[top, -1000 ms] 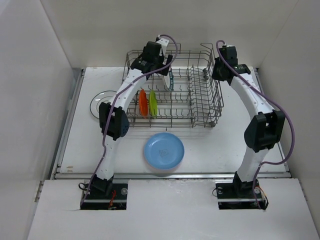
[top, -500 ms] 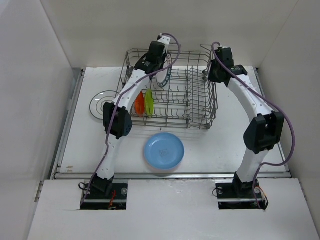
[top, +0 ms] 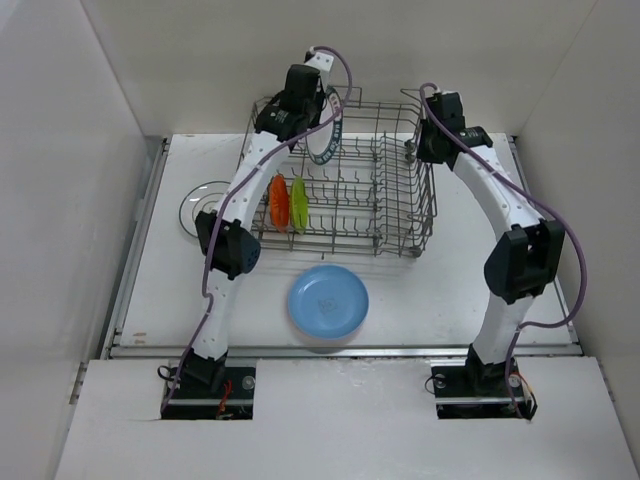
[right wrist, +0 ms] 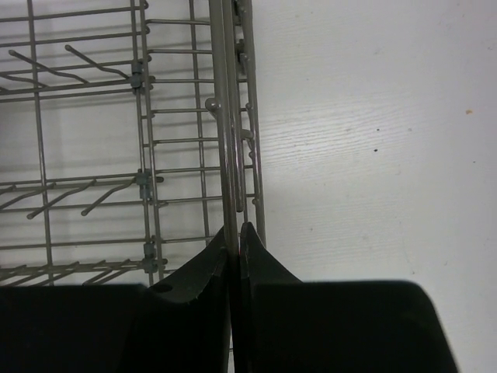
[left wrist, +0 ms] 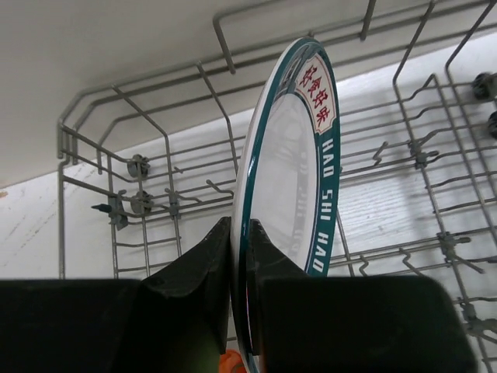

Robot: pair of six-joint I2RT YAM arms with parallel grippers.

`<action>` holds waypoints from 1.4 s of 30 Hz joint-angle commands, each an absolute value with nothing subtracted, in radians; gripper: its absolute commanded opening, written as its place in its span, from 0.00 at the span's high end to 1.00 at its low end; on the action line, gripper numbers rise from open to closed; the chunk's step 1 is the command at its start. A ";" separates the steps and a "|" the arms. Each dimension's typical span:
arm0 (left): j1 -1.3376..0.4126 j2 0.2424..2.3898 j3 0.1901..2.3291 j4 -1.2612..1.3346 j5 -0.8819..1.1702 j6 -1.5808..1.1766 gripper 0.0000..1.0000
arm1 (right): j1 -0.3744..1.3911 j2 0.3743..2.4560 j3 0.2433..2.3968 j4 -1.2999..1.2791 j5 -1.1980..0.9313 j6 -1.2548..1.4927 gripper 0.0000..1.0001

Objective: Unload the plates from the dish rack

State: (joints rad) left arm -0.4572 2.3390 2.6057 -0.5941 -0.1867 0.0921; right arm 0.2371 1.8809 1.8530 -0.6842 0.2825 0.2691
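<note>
The left gripper (left wrist: pixel 239 229) is clenched on the rim of the teal-rim plate (left wrist: pixel 287 179). The plate stands on edge between its fingers and rises straight ahead of them over the far left part of the rack (top: pixel 425 215). The plate's lower edge is hidden behind the fingers, so I cannot tell whether it touches the wires.

The right gripper (right wrist: pixel 235 233) is clamped on the top wire of the rack's right wall, with the rack's floor to its left and the bare surface (right wrist: pixel 365 140) to its right.

Below the left gripper and nearer the arm bases, the orange plate (top: pixel 279 202) and green plate (top: pixel 298 204) stand upright side by side in the rack. Nearer still, outside the rack, the blue plate (top: pixel 328 301) lies flat on the surface. Left of the left arm, a grey plate (top: pixel 197 205) lies flat, partly hidden.
</note>
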 commanded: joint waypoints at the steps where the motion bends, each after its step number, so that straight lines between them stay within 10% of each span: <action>1: -0.469 2.155 2.697 -0.528 -0.192 0.061 1.00 | 0.210 1.925 1.971 -0.638 0.379 0.258 0.96; 13: -0.243 1.909 2.565 -0.696 -0.114 -0.017 1.00 | 0.192 1.990 2.083 -0.618 0.380 0.154 0.95; 18: 0.015 1.809 2.363 -0.785 0.064 -0.049 1.00 | 0.192 2.020 2.176 -0.640 0.336 0.144 0.35; 22: 0.194 1.761 2.125 -0.785 0.211 -0.069 1.00 | 0.230 1.973 2.177 -0.609 0.348 0.120 0.19; 42: 0.330 1.896 1.666 -0.543 0.417 -0.060 1.00 | 0.658 1.821 1.956 -0.500 0.117 0.103 0.30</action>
